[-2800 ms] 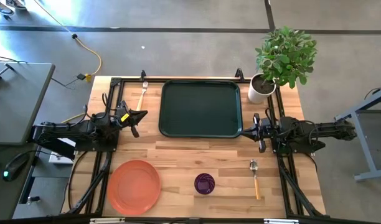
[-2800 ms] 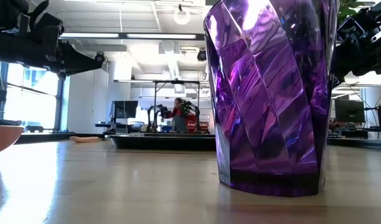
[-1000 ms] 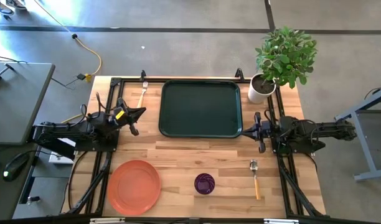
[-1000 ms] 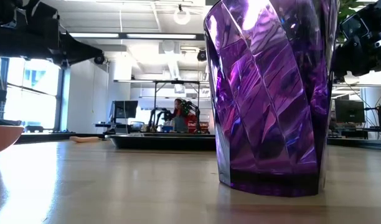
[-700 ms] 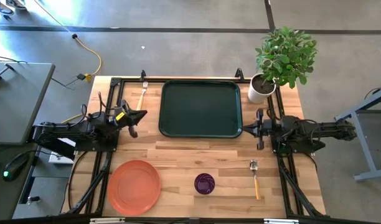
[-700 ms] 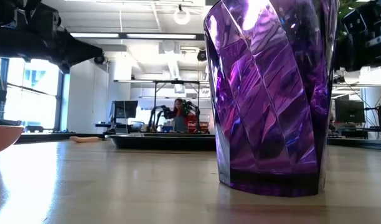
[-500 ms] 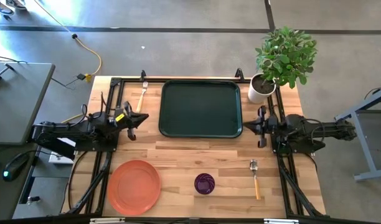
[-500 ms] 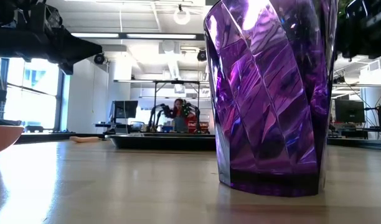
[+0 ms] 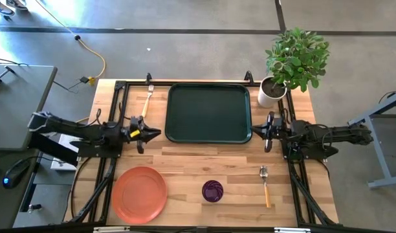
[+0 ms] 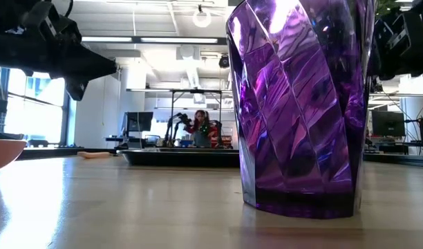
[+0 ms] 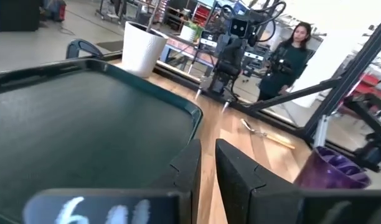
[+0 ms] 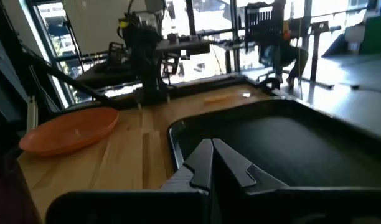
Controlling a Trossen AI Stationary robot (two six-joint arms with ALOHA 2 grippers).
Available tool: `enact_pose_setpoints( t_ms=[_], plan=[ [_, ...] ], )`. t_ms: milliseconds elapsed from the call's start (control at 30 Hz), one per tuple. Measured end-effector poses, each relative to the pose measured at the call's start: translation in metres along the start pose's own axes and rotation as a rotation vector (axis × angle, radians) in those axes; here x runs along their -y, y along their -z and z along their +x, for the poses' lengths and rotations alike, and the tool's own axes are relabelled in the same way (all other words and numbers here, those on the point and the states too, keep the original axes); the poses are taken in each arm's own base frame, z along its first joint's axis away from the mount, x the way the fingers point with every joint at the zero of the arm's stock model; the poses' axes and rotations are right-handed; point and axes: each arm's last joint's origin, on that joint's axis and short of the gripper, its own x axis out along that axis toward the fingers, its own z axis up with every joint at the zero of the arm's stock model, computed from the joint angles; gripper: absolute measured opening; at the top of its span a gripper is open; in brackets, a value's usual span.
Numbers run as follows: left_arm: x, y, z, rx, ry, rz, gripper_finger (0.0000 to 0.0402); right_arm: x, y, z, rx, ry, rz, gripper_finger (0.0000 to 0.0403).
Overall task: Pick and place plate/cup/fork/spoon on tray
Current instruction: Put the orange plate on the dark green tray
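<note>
The dark green tray (image 9: 208,113) lies at the table's far middle. The orange-red plate (image 9: 138,193) rests flat at the near left, and the purple cup (image 9: 212,190) stands upright at the near middle. The spoon (image 9: 265,184) lies at the near right. The fork (image 9: 147,97) lies left of the tray. My left gripper (image 9: 158,134) is shut and empty above the table, off the tray's near left corner (image 11: 197,115). My right gripper (image 9: 253,131) is shut and empty at the tray's near right corner (image 12: 178,134).
A potted plant (image 9: 279,81) stands at the table's far right corner. Black frame rails (image 9: 117,110) run along the table's left and right sides. Bare wood lies between the tray and the near row of dishes. People stand in the room beyond the table (image 11: 290,53).
My left gripper has moved toward the table's near edge and a little to the right, from beside the fork to off the tray's near left corner. My right gripper has shifted slightly toward the far edge. The dishes and utensils have stayed in place.
</note>
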Motion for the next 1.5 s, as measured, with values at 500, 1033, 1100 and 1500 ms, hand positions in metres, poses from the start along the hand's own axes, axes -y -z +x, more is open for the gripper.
enact_pose_setpoints(
  t_ms=[500,1033,1100,1500],
  plan=[
    [0.047,-0.008,0.047,-0.429,0.04,0.127,0.004,0.008,-0.007,0.0,0.083,0.337,-0.106,0.0],
    [0.077,-0.01,0.028,-1.017,0.046,-0.021,0.0128,-0.001,0.005,0.002,-0.06,-0.024,0.062,0.0],
    [0.075,-0.006,0.023,-1.075,0.012,-0.013,0.0138,-0.002,0.005,0.002,-0.068,-0.057,0.107,0.0],
    [0.066,0.01,0.007,-1.204,-0.085,0.074,0.0152,-0.007,0.002,0.012,-0.058,-0.12,0.176,0.0001]
  ],
)
